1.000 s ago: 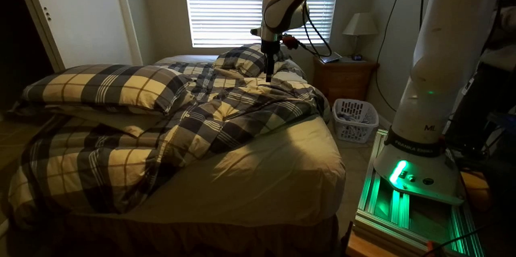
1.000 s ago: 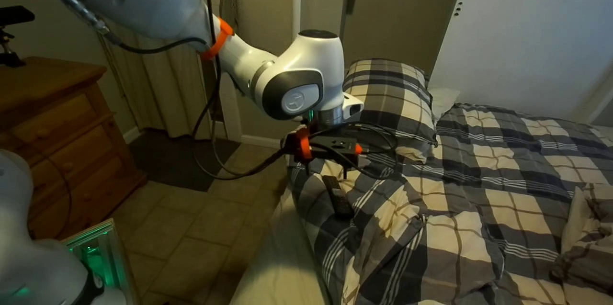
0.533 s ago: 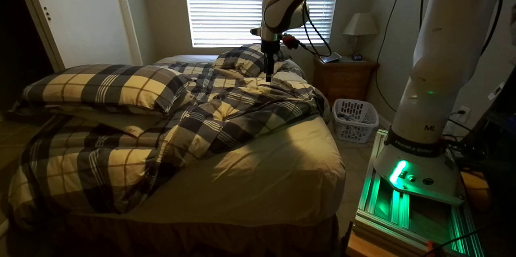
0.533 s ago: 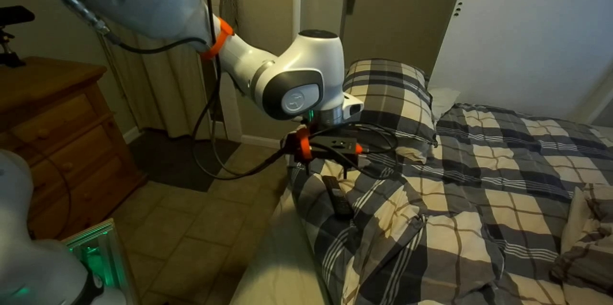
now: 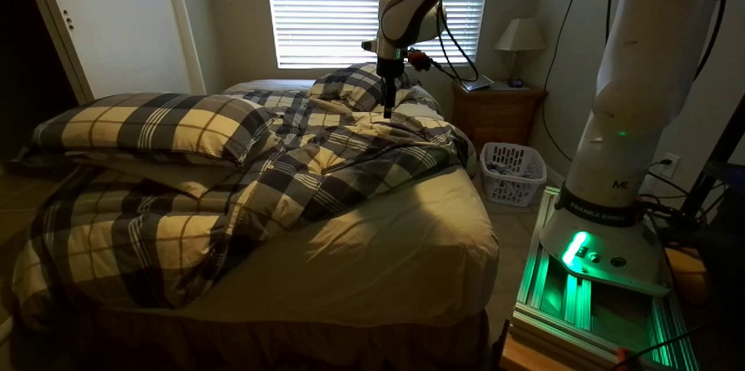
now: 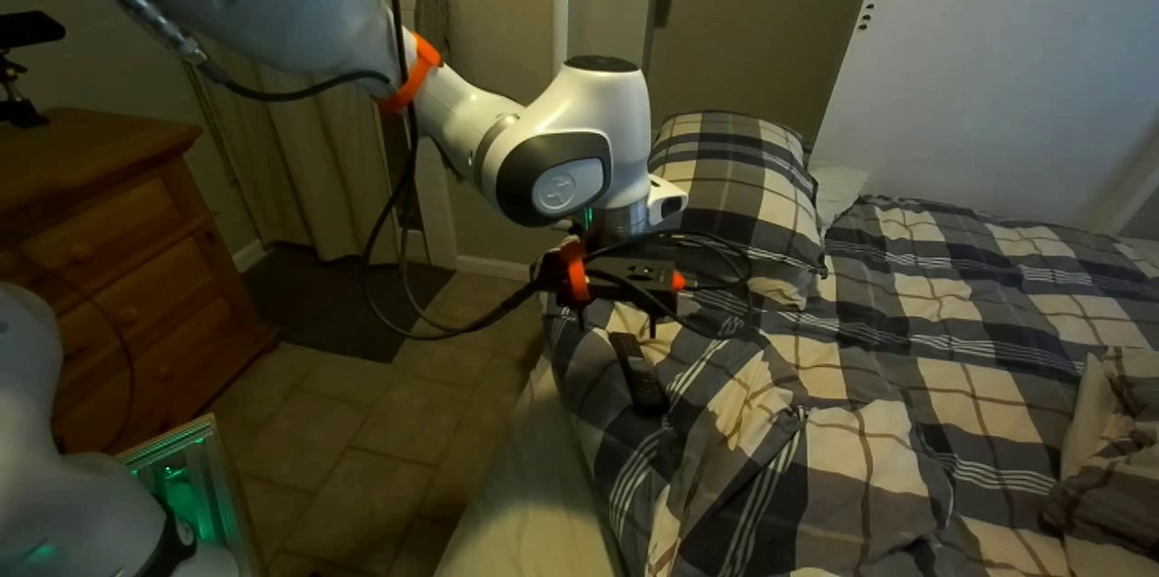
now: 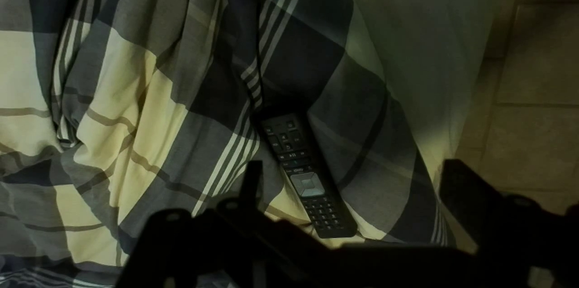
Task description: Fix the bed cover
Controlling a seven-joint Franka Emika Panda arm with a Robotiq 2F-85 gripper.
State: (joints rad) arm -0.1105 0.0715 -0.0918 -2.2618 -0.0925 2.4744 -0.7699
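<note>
Although nothing is gripped by the end effector (image 7: pixel 350 166), it is spread wide just beside the television remote (image 7: pixel 308 177). Beneath and around that remote, the plaid comforter (image 6: pixel 860 378) is bunched. Were the comforter tugged, the remote could be tipped off. Clearance below cannot be judged; the comforter is cropped in the wrist view.

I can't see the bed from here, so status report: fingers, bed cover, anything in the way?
Fingers open, nothing gripped. Bed cover rumpled, part of the tan sheet bare. Black remote lying on the cover, probably in the way.
</note>
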